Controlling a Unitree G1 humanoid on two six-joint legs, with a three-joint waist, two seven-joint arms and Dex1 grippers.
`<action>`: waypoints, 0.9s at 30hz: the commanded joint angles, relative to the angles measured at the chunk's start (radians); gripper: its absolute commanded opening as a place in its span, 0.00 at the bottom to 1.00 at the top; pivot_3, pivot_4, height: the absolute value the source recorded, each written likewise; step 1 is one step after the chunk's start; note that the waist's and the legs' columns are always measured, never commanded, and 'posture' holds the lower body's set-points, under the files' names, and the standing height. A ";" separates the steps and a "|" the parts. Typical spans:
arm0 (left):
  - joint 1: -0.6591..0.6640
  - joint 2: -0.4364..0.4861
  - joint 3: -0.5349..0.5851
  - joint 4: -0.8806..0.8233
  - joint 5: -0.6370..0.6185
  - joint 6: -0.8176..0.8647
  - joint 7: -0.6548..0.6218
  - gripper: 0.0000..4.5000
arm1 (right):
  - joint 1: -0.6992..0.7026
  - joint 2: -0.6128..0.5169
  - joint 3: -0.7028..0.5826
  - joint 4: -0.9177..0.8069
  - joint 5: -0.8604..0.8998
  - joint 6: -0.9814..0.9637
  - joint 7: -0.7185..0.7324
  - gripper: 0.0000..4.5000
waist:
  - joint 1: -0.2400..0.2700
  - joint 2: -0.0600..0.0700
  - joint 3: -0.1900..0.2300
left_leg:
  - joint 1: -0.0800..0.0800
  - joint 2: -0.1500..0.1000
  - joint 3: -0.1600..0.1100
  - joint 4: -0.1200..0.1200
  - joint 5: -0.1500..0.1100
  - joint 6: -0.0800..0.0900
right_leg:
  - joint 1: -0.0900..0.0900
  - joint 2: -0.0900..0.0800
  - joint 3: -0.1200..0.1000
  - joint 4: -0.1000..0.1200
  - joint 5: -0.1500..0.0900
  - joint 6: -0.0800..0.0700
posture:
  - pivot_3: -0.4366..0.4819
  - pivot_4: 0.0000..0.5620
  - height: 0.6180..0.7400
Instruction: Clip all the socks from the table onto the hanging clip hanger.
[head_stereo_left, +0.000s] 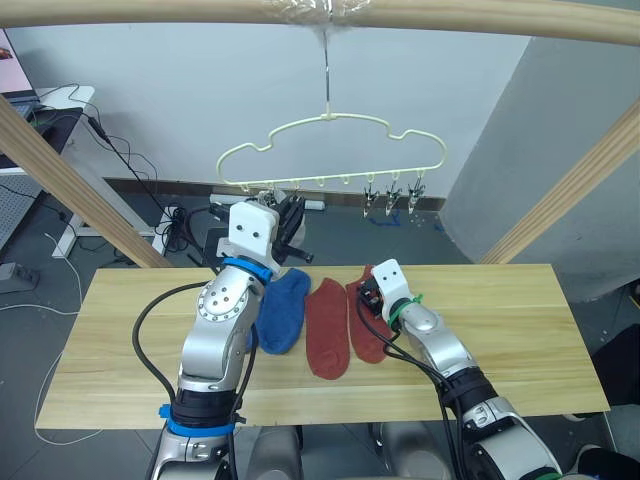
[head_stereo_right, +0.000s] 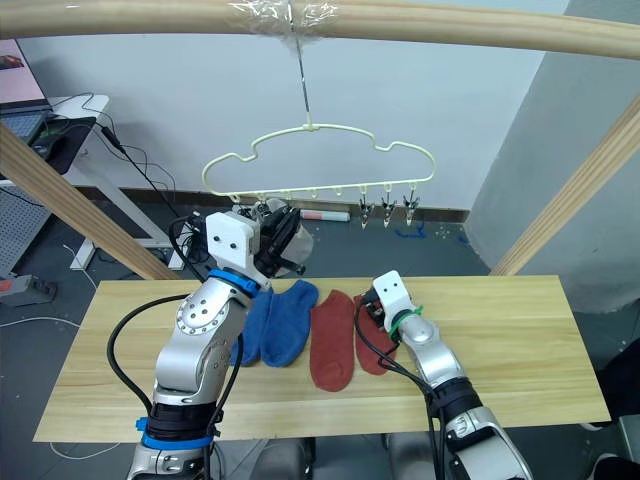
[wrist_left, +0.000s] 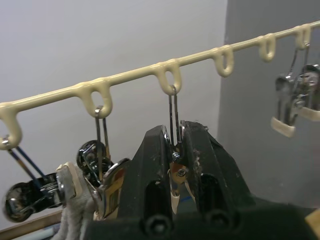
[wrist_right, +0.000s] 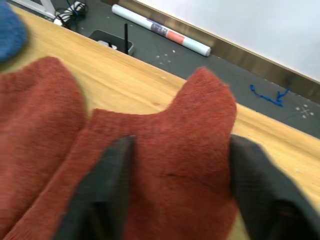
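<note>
No writing reads anywhere. Your left gripper (wrist_left: 175, 165) is pinched on a metal clip (wrist_left: 176, 172) of the clip hanger (head_stereo_left: 330, 140). Your right gripper (wrist_right: 175, 190) is half open over a rust-red sock (wrist_right: 170, 150) on the table (head_stereo_left: 520, 320).

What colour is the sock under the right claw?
Rust-red sock, clearest in the right wrist view.
</note>
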 joint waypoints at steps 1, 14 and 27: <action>-0.017 0.014 0.026 -0.061 -0.071 0.036 -0.037 0.04 | 0.010 0.006 0.004 -0.015 -0.012 -0.016 0.013 0.30 | 0.000 0.000 0.000 | 0.000 0.000 0.000 0.000 0.000 0.000 | 0.000 0.000 0.000 0.000 0.000 0.000 | 0.39 0.47 1.00; -0.023 0.060 0.046 -0.108 -0.157 0.116 -0.080 0.04 | 0.002 -0.015 0.104 -0.370 -0.006 0.012 0.215 0.00 | 0.000 0.001 0.001 | 0.000 0.000 0.000 0.000 0.000 0.000 | 0.000 0.000 0.000 0.000 0.000 0.000 | 0.38 0.48 1.00; -0.033 0.101 0.070 -0.111 -0.220 0.155 -0.100 0.04 | -0.082 0.066 0.119 -0.428 0.033 0.069 0.276 0.00 | -0.002 0.001 0.001 | 0.000 0.000 -0.001 0.000 0.000 0.000 | -0.001 0.000 0.000 0.000 0.000 0.000 | 0.36 0.48 1.00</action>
